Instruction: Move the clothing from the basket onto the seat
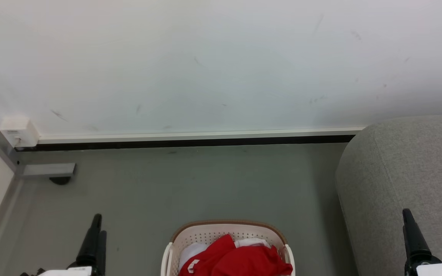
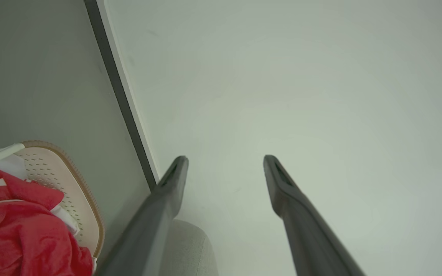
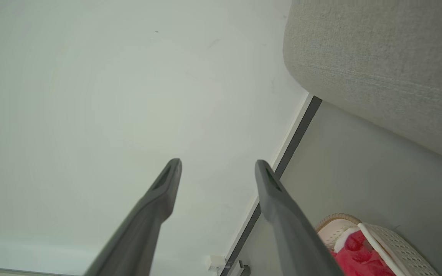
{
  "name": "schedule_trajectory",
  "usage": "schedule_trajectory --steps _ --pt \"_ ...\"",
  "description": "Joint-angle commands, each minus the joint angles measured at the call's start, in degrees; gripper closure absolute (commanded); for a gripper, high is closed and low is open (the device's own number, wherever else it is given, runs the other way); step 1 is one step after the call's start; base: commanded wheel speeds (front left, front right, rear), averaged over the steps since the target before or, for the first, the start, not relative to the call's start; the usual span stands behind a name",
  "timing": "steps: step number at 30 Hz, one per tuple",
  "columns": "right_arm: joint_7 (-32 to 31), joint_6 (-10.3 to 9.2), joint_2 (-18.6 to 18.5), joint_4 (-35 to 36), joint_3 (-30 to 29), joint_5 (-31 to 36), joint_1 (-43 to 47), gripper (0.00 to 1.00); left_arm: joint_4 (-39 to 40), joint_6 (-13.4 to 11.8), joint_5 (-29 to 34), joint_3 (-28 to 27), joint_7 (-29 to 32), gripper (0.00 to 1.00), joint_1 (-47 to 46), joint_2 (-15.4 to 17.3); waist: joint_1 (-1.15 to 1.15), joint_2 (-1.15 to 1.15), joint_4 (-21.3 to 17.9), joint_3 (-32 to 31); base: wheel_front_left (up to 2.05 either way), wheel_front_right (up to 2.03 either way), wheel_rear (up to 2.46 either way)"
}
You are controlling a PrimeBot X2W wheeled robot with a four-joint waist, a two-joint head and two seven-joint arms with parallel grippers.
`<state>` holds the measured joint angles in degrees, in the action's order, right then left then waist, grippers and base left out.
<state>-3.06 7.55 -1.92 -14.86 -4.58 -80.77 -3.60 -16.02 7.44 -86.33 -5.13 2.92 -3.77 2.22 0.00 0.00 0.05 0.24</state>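
- Head view: our left gripper (image 1: 99,227) rises at the lower left and our right gripper (image 1: 409,220) at the lower right. Both point upward and are seen edge-on, so the gap between the fingers cannot be judged here. We read this as a ready pose, one arm on each side of the work.
- Between them, at the bottom edge, the basket (image 1: 209,232) stands on the grey floor (image 1: 205,184). It is centred before us, likely so that either arm can reach in. The red clothing (image 1: 244,260) lies heaped inside it, with a white cloth (image 1: 189,253) tucked at its left.
- The seat (image 1: 409,165) takes up the right side, near the basket but not touching it, so the carry should be short. No red fabric lies on the part we see, so the task looks unstarted. A pale wall (image 1: 205,69) stands behind.
- Left wrist view: our left fingers are spread wide with nothing between them, aimed at the wall. The basket and clothing sit at the lower left, off to the side of the fingers.
- Right wrist view: our right fingers are likewise parted and hold nothing. The seat is at the upper right, and the basket with the clothing is in the lower right corner.
- We judge that an arm must next tilt down into the basket and pinch a thick red fold. The white cloth could lift along with it.
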Motion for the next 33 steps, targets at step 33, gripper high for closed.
schedule_trajectory --steps 33 --pt "7.7 -0.04 -2.6 3.2 5.6 37.5 -0.4 0.0 1.1 -1.2 34.8 1.5 -7.6 0.0 1.2 0.6 0.0 0.0 0.1 0.0 0.0 0.0 0.0"
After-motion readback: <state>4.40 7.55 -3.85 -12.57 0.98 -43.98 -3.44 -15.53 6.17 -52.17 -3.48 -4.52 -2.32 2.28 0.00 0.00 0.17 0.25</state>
